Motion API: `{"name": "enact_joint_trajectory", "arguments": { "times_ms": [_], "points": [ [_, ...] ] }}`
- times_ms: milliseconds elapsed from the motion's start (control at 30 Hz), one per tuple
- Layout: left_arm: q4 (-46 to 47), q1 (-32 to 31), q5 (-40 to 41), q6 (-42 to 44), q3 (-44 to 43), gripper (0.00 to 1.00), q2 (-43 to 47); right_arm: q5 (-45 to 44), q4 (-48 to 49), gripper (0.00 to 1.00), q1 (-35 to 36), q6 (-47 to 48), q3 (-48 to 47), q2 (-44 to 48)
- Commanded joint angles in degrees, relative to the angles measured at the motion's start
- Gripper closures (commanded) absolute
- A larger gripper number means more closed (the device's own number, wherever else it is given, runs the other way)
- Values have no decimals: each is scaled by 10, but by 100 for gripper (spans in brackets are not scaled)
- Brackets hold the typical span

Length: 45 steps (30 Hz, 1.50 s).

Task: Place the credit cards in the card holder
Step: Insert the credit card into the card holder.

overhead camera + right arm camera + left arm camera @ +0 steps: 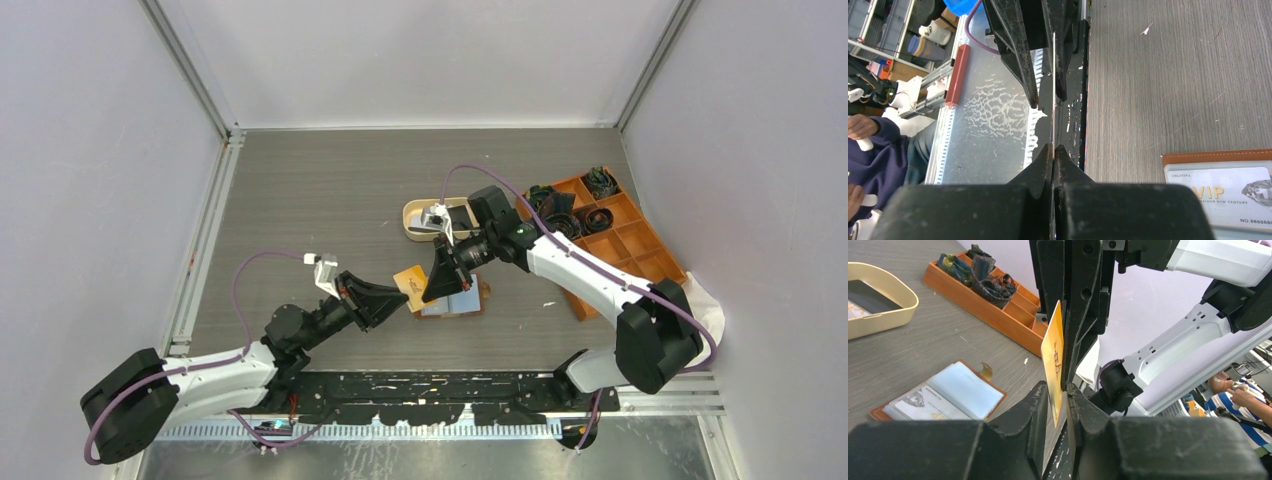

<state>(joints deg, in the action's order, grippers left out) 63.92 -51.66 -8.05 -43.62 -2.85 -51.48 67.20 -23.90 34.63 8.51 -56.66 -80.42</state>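
Observation:
An orange credit card (411,279) hangs on edge above the table between both grippers. My right gripper (428,290) is shut on it; in the right wrist view the card (1053,75) is a thin line running out from my gripper (1053,146). My left gripper (1057,387) straddles the card's (1054,360) lower corner. Its jaws are close together, with a narrow gap still showing on one side. The brown card holder (455,300) lies open on the table under the right arm, with a printed card (1228,192) in a clear slot.
A cream oval tray (415,222) holding dark cards sits behind the grippers. An orange compartmented box (620,240) with dark items stands at the right. The black base rail (430,385) runs along the near edge.

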Motion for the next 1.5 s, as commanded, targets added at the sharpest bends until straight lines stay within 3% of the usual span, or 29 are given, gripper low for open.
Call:
{"name": "enact_joint_trajectory", "arguments": {
  "times_ms": [0,267,333,433,533,733,900,1233,1467],
  "points": [
    [57,-1,19,-4,-26,78,6,15,18,99,-3,2,-4,2],
    [58,-2,14,-8,-41,78,-10,13,13,99,-3,13,-2,0],
    [60,-2,15,-7,-42,99,-13,10,9,99,-3,19,-1,-1],
    [47,-2,27,-6,-37,100,-10,-15,-29,79,-3,67,-11,-2],
    [-58,4,53,-14,-36,100,31,-111,-165,52,-7,260,-44,9],
    [-432,16,89,-19,-82,100,192,-267,-135,33,-70,402,21,77],
    [-494,23,86,-45,-89,100,225,-361,-89,15,-85,555,106,99],
    [-349,31,-9,-67,-100,100,58,-442,-105,19,-85,639,91,-2],
    [-298,75,-64,-96,-124,100,-25,-457,-121,24,-84,657,60,-72]
  ]
}}
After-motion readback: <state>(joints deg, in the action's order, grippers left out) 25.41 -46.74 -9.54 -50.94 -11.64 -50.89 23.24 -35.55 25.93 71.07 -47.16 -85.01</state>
